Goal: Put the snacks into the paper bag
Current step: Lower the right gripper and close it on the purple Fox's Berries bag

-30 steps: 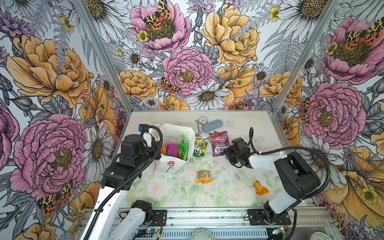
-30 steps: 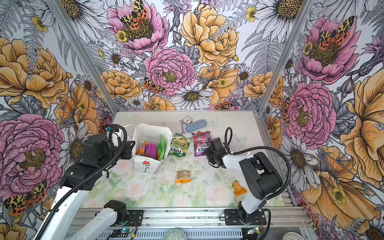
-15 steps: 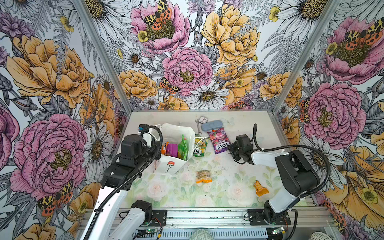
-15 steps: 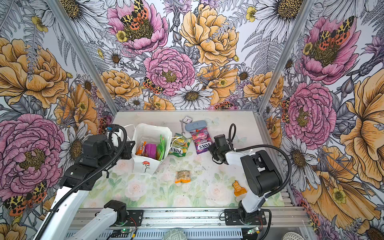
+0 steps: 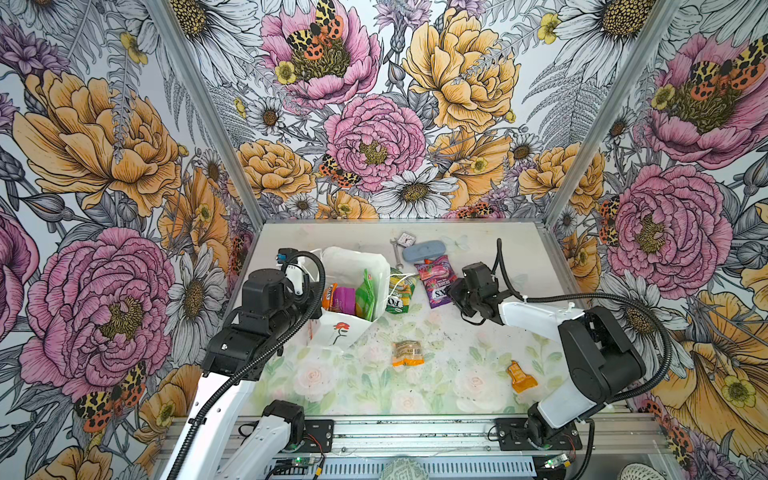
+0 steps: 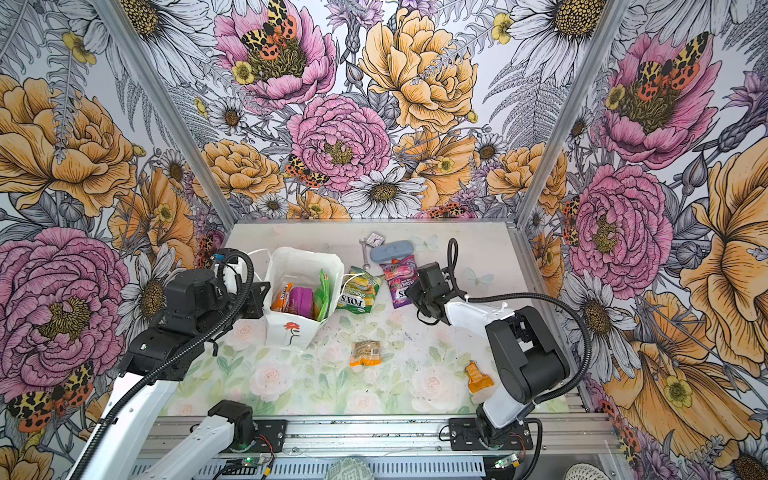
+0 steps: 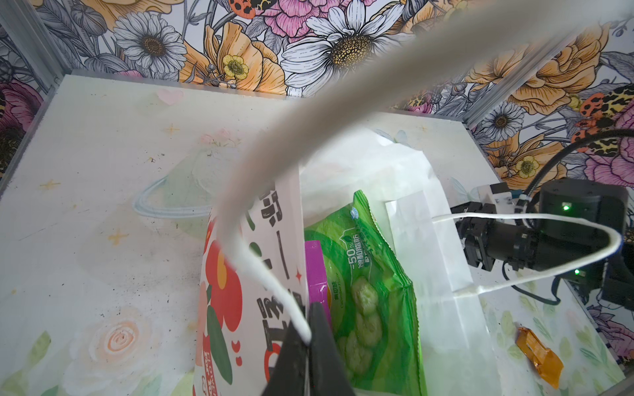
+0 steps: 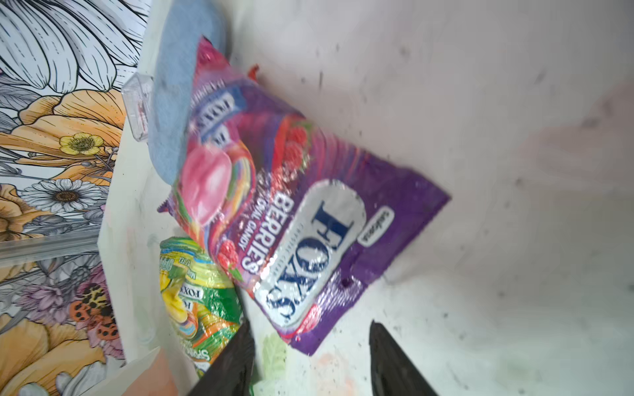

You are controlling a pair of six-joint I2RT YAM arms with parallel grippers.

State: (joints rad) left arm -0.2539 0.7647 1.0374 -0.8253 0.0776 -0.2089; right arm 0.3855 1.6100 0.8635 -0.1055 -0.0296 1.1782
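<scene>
1. The left claw (image 7: pixel 307 339) is pinched tight on the bag's (image 5: pixel 332 336) handle (image 7: pixel 274 288), likely to keep it up and open.
2. The right claw (image 8: pixel 310 337) is open and empty, just by the purple packet (image 8: pixel 308 223), ready to grab.
3. Some snacks (image 5: pixel 345 299) sit in the bag; that packet lies on the bench (image 5: pixel 478 249).

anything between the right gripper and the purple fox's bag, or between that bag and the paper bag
Nothing visible blocks the right gripper: its jaws stand open at the near corner of the purple Fox's bag. Toward the paper bag, the green Fox's bag lies in between, right beside the bag's side.
</scene>
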